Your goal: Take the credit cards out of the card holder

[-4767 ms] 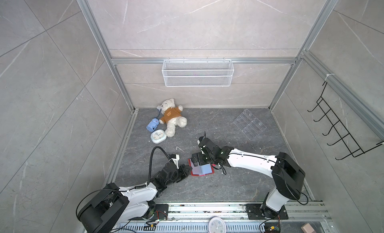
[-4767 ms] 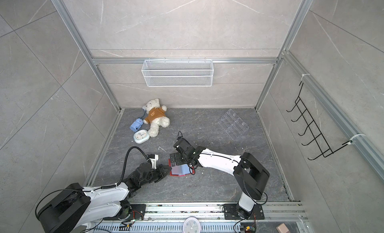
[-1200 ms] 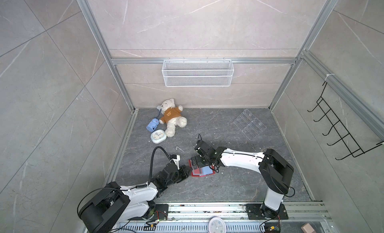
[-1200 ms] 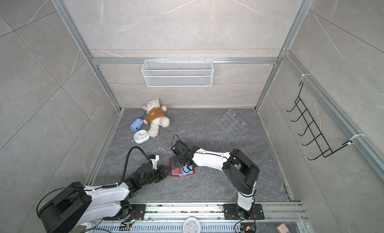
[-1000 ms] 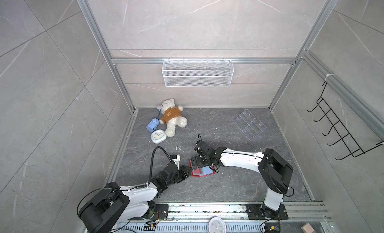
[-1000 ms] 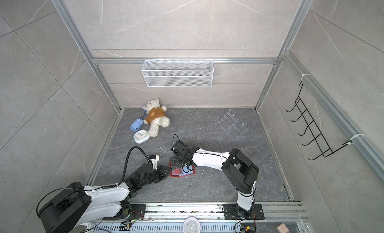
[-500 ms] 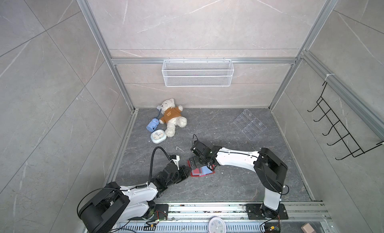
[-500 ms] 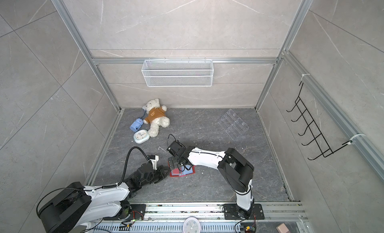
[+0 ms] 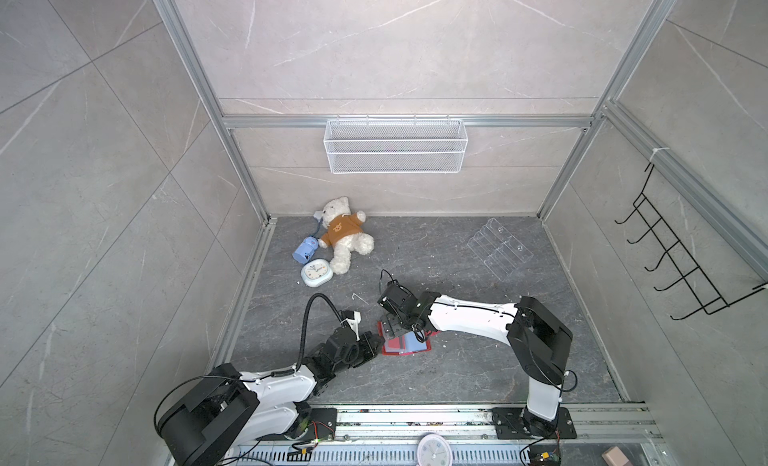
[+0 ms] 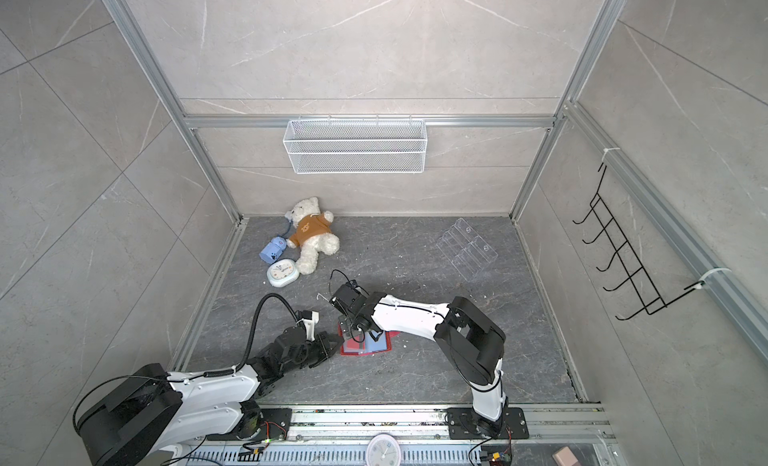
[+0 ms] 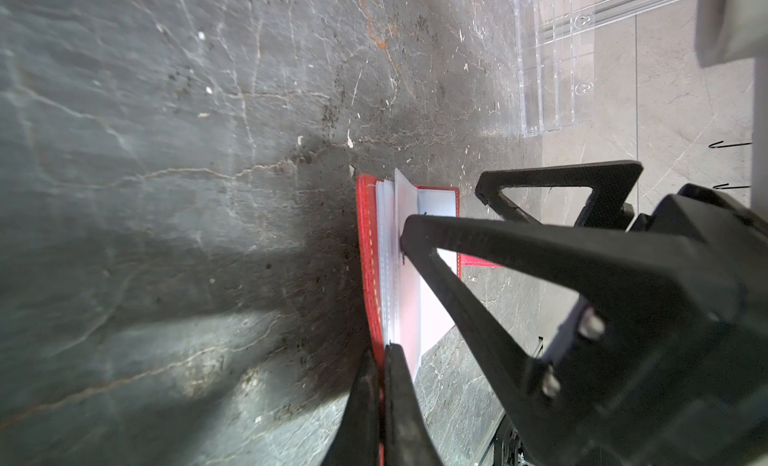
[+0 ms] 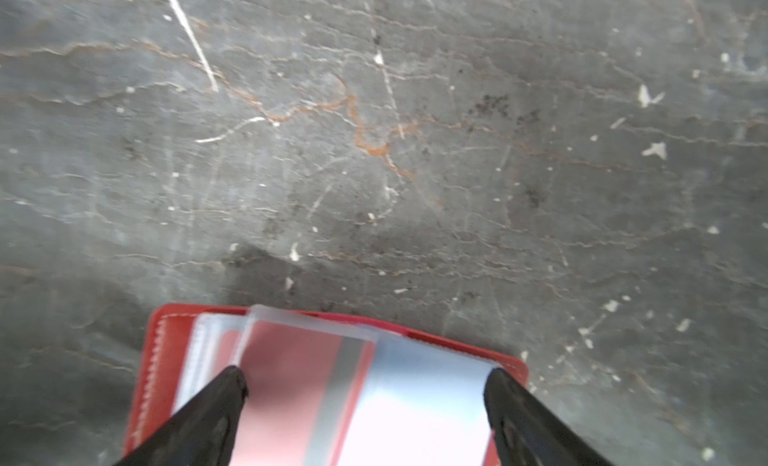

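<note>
Down near the front of the dark grey marbled surface [image 9: 465,372], in both top views, the flat red leather-like card holder [image 9: 405,347] [image 10: 365,347] lies open between the two arms, its pale blue clear plastic sleeves [image 9: 411,341] facing up. Opened out like that, its long axis runs roughly across the view. One short edge points at the left gripper [image 9: 374,346], which meets it. The right gripper [image 9: 405,328] hangs over the sleeves from the far side. No credit cards lie out on the surface, so I judge this to be the first extraction: holder pinned, pocket being approached.

From the left wrist, the left gripper's fingers [image 11: 399,393] are pinched tight on the red cover's edge. The sleeves fan upward, and one tip of the right gripper touches a raised one.

From the right wrist, the right gripper's fingers [image 12: 208,418] stand wide, straddling a frosted sleeve. Something reddish shows through it, too blurred to call a card. The next move, I'd say, calls for closing on a card's edge, not the plastic, and drawing it along the pocket's mouth with the cover pinned.
</note>
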